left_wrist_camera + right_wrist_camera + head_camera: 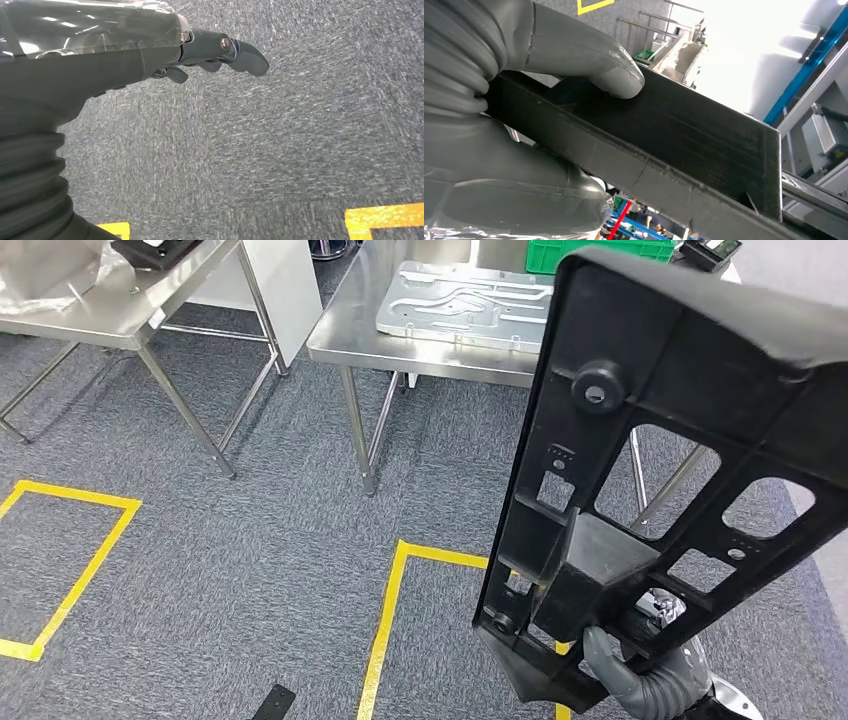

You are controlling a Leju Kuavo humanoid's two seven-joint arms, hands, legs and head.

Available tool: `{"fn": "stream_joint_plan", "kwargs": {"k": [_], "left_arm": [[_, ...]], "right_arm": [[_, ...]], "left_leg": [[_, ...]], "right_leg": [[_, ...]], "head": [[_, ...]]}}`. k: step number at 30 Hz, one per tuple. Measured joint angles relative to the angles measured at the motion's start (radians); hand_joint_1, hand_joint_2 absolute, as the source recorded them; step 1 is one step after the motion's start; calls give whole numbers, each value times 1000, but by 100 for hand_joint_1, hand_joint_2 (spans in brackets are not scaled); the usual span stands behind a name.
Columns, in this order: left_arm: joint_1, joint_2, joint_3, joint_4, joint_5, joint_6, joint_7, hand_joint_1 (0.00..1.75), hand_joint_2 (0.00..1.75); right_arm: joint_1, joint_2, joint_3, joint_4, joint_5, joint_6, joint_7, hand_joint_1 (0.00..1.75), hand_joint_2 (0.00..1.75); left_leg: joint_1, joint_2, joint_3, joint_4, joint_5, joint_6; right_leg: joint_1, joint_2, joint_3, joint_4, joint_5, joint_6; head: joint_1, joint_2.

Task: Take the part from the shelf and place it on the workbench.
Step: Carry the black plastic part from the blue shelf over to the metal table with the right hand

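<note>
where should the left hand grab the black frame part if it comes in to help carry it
Judging from its pose, the long left edge rail of the black frame part, approached from the robot's left. The right hand grips only its lower end, so the tall part leans unsupported above; that rail is bare, and cutouts beside it let fingers wrap. The left hand holds nothing.

— Where is the right hand [625, 665]?

— Low on the right of the head view, its grey ribbed wrist cover coming up from below. It grips the bottom end of the black part [660, 470] and holds it upright, leaning a little.

— And close up?

— The thick grey thumb [594, 62] presses flat on the part's edge.

— The left hand [210, 52]?

— It hangs over the carpet, dark fingers [247, 57] stretched out, holding nothing.
</note>
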Motion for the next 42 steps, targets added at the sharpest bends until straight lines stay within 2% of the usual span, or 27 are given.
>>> {"fn": "stream_joint_plan", "kwargs": {"k": [2, 4, 5, 6, 7, 8, 10, 12, 14, 16, 17, 19, 20, 21, 22, 24, 26, 29, 31, 32, 34, 35, 36, 37, 38, 40, 42], "left_arm": [[0, 0, 0, 0, 0, 0, 0, 0, 175], [2, 0, 0, 0, 0, 0, 0, 0, 175], [3, 0, 0, 0, 0, 0, -1, 0, 175], [4, 0, 0, 0, 0, 0, -1, 0, 175], [5, 0, 0, 0, 0, 0, -1, 0, 175], [5, 0, 0, 0, 0, 0, -2, 0, 175], [5, 1, 0, 0, -1, 1, -2, 0, 175], [5, 2, 0, 0, -2, 1, -2, 0, 175], [5, 2, 1, 0, -2, 2, -2, 0, 175], [5, 3, 2, 0, -3, 2, -2, 0, 175], [4, 3, 2, 0, -3, 2, -2, 0, 175], [3, 3, 3, 0, -3, 2, -3, 0, 175], [4, 3, 3, 0, -3, 2, -3, 0, 175], [5, 2, 3, 0, -3, 2, -3, 0, 175], [6, 2, 3, 0, -3, 2, -3, 0, 175], [7, 2, 4, 0, -3, 2, -3, 0, 175], [6, 1, 4, 0, -4, 1, -2, 0, 175], [5, 1, 4, 0, -4, 1, -1, 0, 175], [3, 1, 4, 0, -5, 0, 0, 0, 175], [2, 1, 4, 0, -6, 0, 0, 0, 175], [1, 1, 3, 0, -7, 0, 0, 0, 175], [2, 1, 4, 0, -7, 0, 0, 0, 175], [4, 1, 4, 0, -7, 0, 1, 0, 175], [5, 1, 4, 0, -7, 0, 1, 0, 175], [6, 1, 4, 0, -7, 0, 1, 0, 175], [6, 2, 4, 0, -7, 0, 1, 0, 175], [6, 3, 4, 0, -7, 0, 0, 0, 175]], "right_arm": [[0, 1, 0, -1, 0, 0, 0, 175, 175], [0, 1, 0, 0, 0, 2, 0, 175, 175], [0, 1, 0, 0, 0, 4, 0, 175, 175], [0, 1, 0, 1, 0, 5, 0, 175, 175], [0, 1, 0, 1, 0, 6, 0, 175, 175], [0, 1, 0, 2, 0, 6, 0, 175, 175], [-1, 1, 0, 3, 0, 6, 0, 175, 175], [-1, 1, 0, 4, 1, 6, -1, 175, 175], [-1, 2, 0, 4, 3, 6, -1, 175, 175], [-3, 1, 0, 4, 4, 6, -2, 175, 175], [-4, 1, 0, 4, 4, 6, -2, 175, 175], [-4, 2, 0, 5, 4, 6, -3, 175, 175], [-3, 2, 0, 6, 4, 6, -3, 175, 175], [-3, 2, 0, 7, 4, 7, -3, 175, 175], [-2, 2, 0, 8, 4, 7, -4, 175, 175], [-3, 2, 0, 8, 4, 8, -5, 175, 175], [-3, 3, 0, 9, 5, 10, -7, 175, 175], [-3, 4, 0, 10, 7, 10, -7, 175, 175], [-4, 6, 0, 6, 8, 11, -6, 175, 175], [-6, 8, 0, 4, 8, 11, -6, 175, 175], [-8, 10, 0, 2, 8, 11, -4, 175, 175], [-8, 11, 0, 2, 8, 11, -4, 175, 175], [-8, 11, 0, 2, 9, 11, -3, 175, 175], [-7, 11, 0, 2, 9, 11, -3, 175, 175], [-7, 11, 0, 2, 9, 12, -3, 175, 175], [-7, 12, 0, 2, 9, 12, -3, 175, 175], [-5, 12, 0, 1, 10, 12, -1, 175, 175]], "left_leg": [[2, -1, -42, 91, -45, -9], [3, -1, -121, 234, -99, -13], [3, -1, -151, 278, -104, -13], [3, -1, -164, 286, -89, -12], [3, -1, -155, 250, -53, -9], [2, -2, -129, 181, -5, -4], [-3, -4, -74, 51, 54, 10], [-8, -5, -55, 3, 58, 20], [-7, -6, -46, -9, 57, 29], [-2, -7, -31, -18, 55, 39], [0, -7, -24, -21, 53, 43], [0, -7, -19, -20, 46, 46], [0, -7, -15, -20, 41, 45], [1, -7, -10, -20, 36, 43], [2, -7, -2, -19, 30, 40], [4, -8, 19, -20, 14, 32], [5, -7, 30, -19, 2, 21], [5, -5, 35, -10, -6, 1], [7, -5, 19, 37, -13, -7], [8, -6, -8, 87, -27, -9], [8, -6, -86, 219, -78, -13], [8, -6, -123, 269, -99, -14], [8, -6, -147, 291, -103, -14], [8, -6, -155, 280, -86, -13], [7, -6, -147, 233, -46, -9], [1, -6, -109, 104, 43, 3], [-8, -6, -90, 28, 69, 17]], "right_leg": [[-3, -1, 11, -6, -4, -13], [0, -1, 18, -5, -11, -20], [1, 0, 22, -5, -15, -22], [3, 2, 28, -5, -20, -22], [4, 4, 36, -5, -25, -21], [5, 6, 45, -5, -31, -20], [8, 8, 58, -4, -43, -14], [8, 9, 59, -2, -46, -3], [7, 9, 61, 4, -44, 8], [5, 6, 50, 42, -61, 21], [2, 5, 27, 86, -85, 26], [-4, 4, -49, 211, -140, 35], [-7, 3, -86, 260, -155, 38], [-10, 2, -108, 278, -148, 40], [-12, 1, -108, 255, -117, 42], [-15, -3, -64, 130, -26, 44], [-10, -8, -32, 33, 11, 36], [-3, -7, -26, 15, 9, 11], [-5, -5, -10, 9, 4, -4], [-5, -6, -1, 7, 0, -10], [-4, -5, 11, 6, -12, -18], [-2, -4, 18, 6, -18, -20], [0, -2, 26, 6, -25, -21], [1, 0, 35, 7, -31, -21], [3, 2, 47, 7, -39, -21], [6, 3, 67, 7, -55, -17], [5, 5, 73, 6, -65, -7]], "head": [[0, 0], [0, 0], [0, 0], [0, 0], [0, 0], [0, 0], [0, 0], [0, 0], [0, 0], [0, 0], [0, 0], [0, 0], [0, 0], [0, 0], [0, 0], [0, 0], [1, 0], [1, 0], [1, 0], [1, 0], [1, 0], [0, 0], [0, 0], [0, 0], [0, 0], [1, 0], [1, 0]]}}
